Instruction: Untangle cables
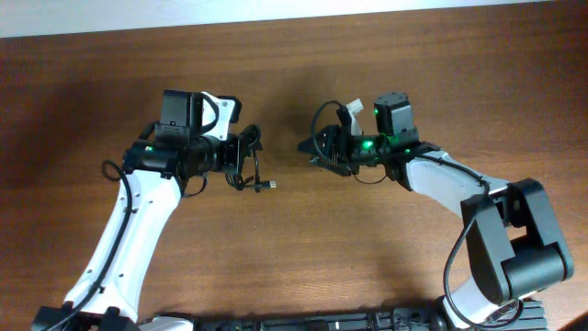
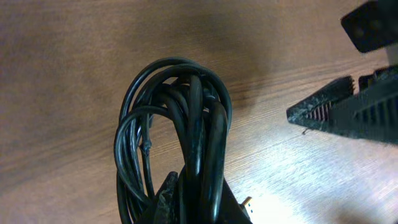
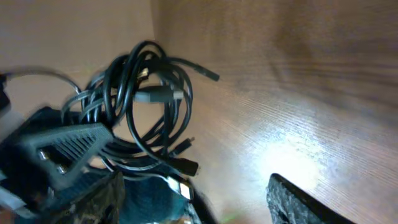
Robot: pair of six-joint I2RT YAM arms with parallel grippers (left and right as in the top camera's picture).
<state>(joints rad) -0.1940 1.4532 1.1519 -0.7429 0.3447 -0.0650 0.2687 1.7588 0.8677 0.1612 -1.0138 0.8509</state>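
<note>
Overhead view of a brown wooden table point(image 1: 294, 267) with two white-and-black robot arms reaching toward each other at its middle. The left gripper point(image 1: 246, 153) is closed on the cables point(image 1: 250, 173), a small dark bundle hanging at its tip, with one plug end point(image 1: 273, 186) sticking out to the right. In the left wrist view the cables point(image 2: 186, 124) rise as tangled black loops from the bottom edge, where the frame cuts off the clamping fingers, so the exact grip point cannot be seen. It is also unclear how many cords are in the bundle. The right gripper point(image 1: 309, 149) is near the bundle but apart from it, its jaws spread with nothing between them. In the blurred right wrist view one finger point(image 3: 298, 199) shows only as a dark corner, and the left arm's finger point(image 3: 62, 146) partly covers the cables point(image 3: 149, 106).
</note>
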